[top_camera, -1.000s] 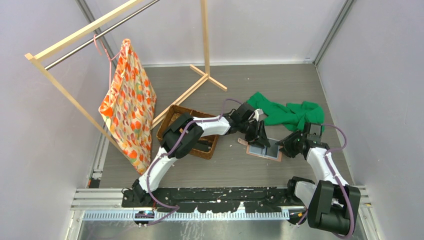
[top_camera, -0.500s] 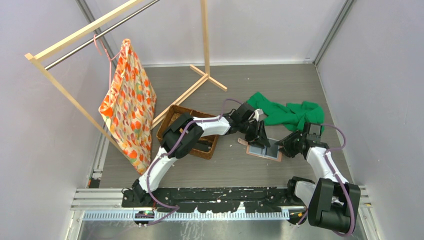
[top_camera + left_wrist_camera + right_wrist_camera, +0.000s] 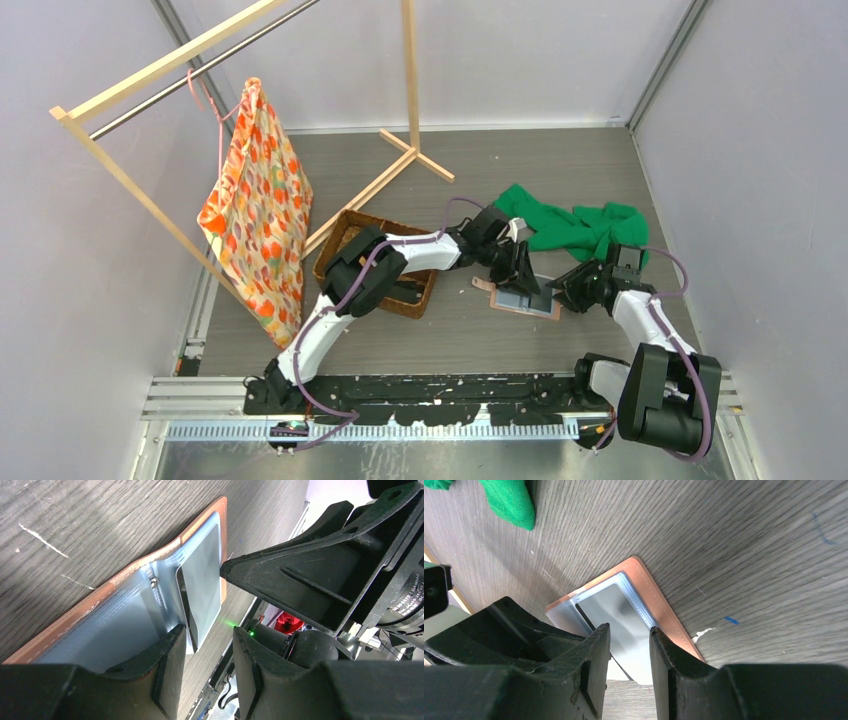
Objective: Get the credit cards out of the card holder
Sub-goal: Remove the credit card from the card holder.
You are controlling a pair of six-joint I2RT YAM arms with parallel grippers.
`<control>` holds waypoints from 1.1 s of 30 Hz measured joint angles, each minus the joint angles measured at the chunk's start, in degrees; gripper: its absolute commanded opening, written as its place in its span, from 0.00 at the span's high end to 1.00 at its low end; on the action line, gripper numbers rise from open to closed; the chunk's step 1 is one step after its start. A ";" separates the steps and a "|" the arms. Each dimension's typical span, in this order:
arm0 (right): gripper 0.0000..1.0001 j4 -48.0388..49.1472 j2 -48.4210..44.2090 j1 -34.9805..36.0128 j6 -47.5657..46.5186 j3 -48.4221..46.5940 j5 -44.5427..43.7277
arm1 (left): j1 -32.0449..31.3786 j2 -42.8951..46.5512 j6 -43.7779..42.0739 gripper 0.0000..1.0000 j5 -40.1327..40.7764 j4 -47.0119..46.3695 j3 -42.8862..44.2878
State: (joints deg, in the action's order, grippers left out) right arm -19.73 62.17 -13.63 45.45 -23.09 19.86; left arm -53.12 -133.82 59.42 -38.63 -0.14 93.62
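Though card holder [image 3: 625, 602] is part-hidden | left hand [image 3: 209, 636] narrowly parted | right hand [image 3: 629, 631] narrowly parted

card holder [image 3: 527, 297] | tan, open, lying flat | grey card [image 3: 202, 580] in clear sleeve

light: bright, even, overhead; shadows: soft; wrist views: near fingers [image 3: 167, 675] soft-focused

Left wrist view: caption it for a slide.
Left hand straddling a grey sleeve of the open card holder on the table.
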 measured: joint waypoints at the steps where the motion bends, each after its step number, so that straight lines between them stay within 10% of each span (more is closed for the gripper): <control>1: 0.60 0.13 0.09 0.00 -0.02 0.04 0.13 | 0.00 0.00 -0.02 0.61 0.02 0.00 0.00; 12: 0.60 0.90 0.11 0.00 -0.02 0.33 0.44 | 0.17 -0.09 0.00 0.88 0.55 0.55 -0.02; 24: 0.60 1.29 0.11 0.00 -0.02 0.48 0.63 | 0.39 -1.22 0.81 0.82 0.31 -0.76 -0.22; 33: 0.60 1.31 0.11 -0.02 -0.04 0.48 0.39 | 0.48 -1.86 1.84 0.99 -0.44 -2.01 -0.24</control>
State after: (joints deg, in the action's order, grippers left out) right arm -18.41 62.28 -13.65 45.41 -22.61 20.25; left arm -52.64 -135.68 61.25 -39.07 -2.15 93.38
